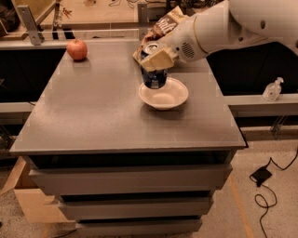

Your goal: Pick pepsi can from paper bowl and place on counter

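The pepsi can (154,77) is a dark blue can with a silver top, upright and lifted above the left rim of the paper bowl (164,95). My gripper (157,59) is shut on the can's upper part, with tan finger pads (158,60) across its front. The bowl is off-white, shallow and empty, resting on the grey speckled counter (98,111) right of centre. My white arm reaches in from the upper right.
A red apple (77,49) sits at the counter's far left corner. A brown chip bag (163,28) lies at the far edge behind my gripper. A wooden bench (93,14) stands beyond. A clear bottle (272,89) stands on a ledge at right.
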You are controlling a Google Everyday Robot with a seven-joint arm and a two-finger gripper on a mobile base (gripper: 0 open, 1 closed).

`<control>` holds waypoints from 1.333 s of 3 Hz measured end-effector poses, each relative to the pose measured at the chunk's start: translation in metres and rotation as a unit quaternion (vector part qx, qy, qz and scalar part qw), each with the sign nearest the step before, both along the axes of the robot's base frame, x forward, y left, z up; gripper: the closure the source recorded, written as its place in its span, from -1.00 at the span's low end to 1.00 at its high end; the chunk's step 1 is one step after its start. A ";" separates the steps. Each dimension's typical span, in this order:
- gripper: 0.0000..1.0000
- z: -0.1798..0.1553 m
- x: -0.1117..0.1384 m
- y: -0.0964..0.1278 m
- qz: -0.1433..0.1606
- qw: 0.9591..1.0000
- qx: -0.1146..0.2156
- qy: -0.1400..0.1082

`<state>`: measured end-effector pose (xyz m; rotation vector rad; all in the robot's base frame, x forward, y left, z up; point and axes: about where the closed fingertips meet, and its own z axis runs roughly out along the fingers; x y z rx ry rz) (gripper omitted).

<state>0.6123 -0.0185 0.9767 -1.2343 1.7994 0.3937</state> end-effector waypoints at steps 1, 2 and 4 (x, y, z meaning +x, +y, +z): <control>1.00 0.034 -0.001 0.017 0.025 0.999 0.008 -0.041; 1.00 0.052 0.002 0.041 0.060 0.997 0.026 -0.051; 1.00 0.039 0.013 0.102 0.115 0.992 0.044 -0.006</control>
